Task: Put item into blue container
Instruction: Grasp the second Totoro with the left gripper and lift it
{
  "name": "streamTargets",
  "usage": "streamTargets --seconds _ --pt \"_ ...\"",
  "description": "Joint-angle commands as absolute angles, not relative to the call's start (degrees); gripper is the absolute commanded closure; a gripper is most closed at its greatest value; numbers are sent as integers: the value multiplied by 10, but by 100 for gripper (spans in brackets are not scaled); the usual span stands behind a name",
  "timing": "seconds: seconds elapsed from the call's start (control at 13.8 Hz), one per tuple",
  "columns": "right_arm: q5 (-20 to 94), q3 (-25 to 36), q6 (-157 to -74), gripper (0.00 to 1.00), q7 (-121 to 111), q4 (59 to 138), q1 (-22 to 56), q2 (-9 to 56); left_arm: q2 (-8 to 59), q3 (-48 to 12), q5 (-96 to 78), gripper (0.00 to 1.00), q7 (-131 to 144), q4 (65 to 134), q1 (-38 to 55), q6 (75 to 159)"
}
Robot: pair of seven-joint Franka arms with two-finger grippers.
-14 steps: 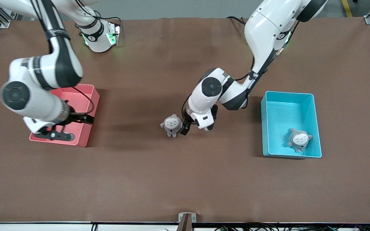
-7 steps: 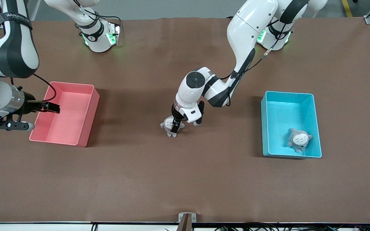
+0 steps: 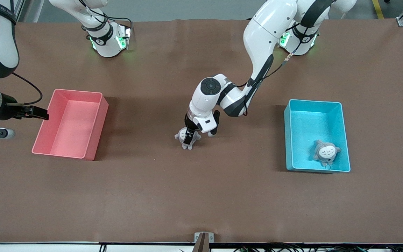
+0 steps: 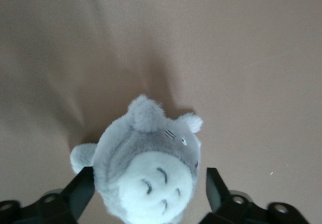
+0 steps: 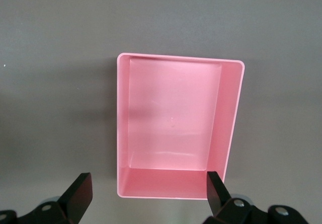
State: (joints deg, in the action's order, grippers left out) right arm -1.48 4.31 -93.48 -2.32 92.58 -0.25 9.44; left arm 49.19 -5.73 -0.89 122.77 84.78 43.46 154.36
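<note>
Between my left gripper's (image 4: 146, 196) spread fingers (image 4: 80, 191) sits a grey plush toy (image 4: 146, 171), its pale belly up. I am down around it on the table, one finger at each flank, the jaws open and not pressing the fur; I cannot tell whether they touch it. In the front view the same left gripper (image 3: 188, 136) covers the middle of the plush toy (image 3: 179, 135), which lies on the brown table (image 3: 201, 196).

Out from there, toward the left arm's end of the table, stands the blue container (image 3: 287, 140). It holds a second grey plush toy (image 3: 326, 152), lying in the corner nearest the front camera.

My right gripper (image 5: 146, 196) hangs with its jaws wide and nothing between them, above the table just beside the pink bin (image 5: 226, 128). That bin holds nothing. In the front view the right gripper (image 3: 30, 112) is at the table's edge, at the right arm's end.

Brown covering runs over the whole table; grey floor shows past its edge.
</note>
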Motion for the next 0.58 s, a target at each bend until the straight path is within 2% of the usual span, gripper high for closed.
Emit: streamTargets --seconds 0.0,0.22,0.29,0.36,0.51 --pt "-20 31 -926 0 -42 898 -25 97 501 -50 18 36 1234 836 441 1554" --pt "-21 31 -918 0 -40 869 -25 108 504 -50 28 86 1233 836 439 1553" --pt "-19 31 -918 0 -41 867 -25 108 501 -49 29 96 1231 835 439 1553" --pt "-18 31 -918 0 -41 867 -24 108 495 -47 32 100 1222 836 439 1551" --pt "-15 31 -895 0 -37 864 -24 105 470 -33 67 100 1217 837 436 1536"
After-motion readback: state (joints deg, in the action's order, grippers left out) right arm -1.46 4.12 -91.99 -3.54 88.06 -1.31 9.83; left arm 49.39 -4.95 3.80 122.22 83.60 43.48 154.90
